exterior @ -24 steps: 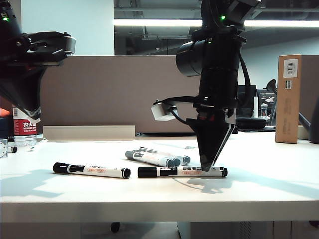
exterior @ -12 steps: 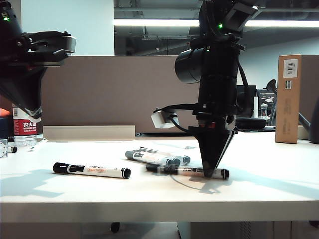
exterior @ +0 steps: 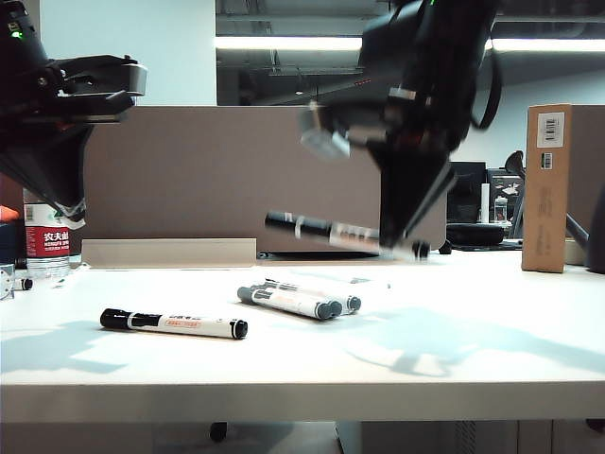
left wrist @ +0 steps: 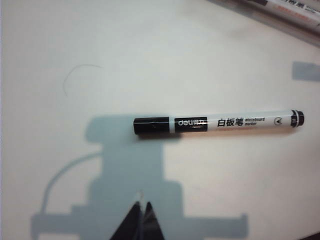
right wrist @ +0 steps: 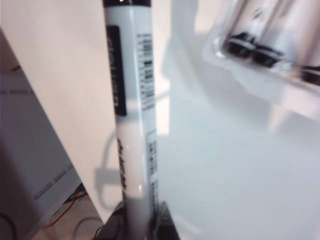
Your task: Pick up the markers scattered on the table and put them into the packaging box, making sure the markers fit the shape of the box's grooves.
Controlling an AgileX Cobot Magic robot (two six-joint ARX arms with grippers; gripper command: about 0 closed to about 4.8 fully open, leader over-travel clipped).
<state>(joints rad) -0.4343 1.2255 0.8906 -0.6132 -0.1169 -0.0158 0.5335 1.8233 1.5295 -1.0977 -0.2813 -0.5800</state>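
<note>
**Marker held aloft in the right claw above the worktop**

The right claw point(exterior: 402, 244) is seen closed on a black-capped marker point(exterior: 338, 233), gripped near one end and carried clear of the worktop point(exterior: 473, 350). The marker is held almost level, slightly tilted, its long free end pointing toward the left of the exterior view. The right arm is blurred, its wrist bent so that the claw's narrow tip points downward. In the right wrist view the white barrel of the held marker point(right wrist: 134, 115) runs away from the claw point(right wrist: 145, 222), and the transparent packaging box point(right wrist: 260, 70) is seen beyond it, with dark-ended markers lying in its grooves.

The left claw point(exterior: 74, 210) is held high above the left part of the worktop, pointing down, its arm raised and angled. In the left wrist view its fingertips point(left wrist: 136, 220) are seen pressed together with nothing between them, over the claw's own shadow. A loose marker point(left wrist: 218, 123) lies flat on the worktop just beyond.

Near the middle of the worktop three grey-capped markers point(exterior: 289, 302) lie side by side.
</note>
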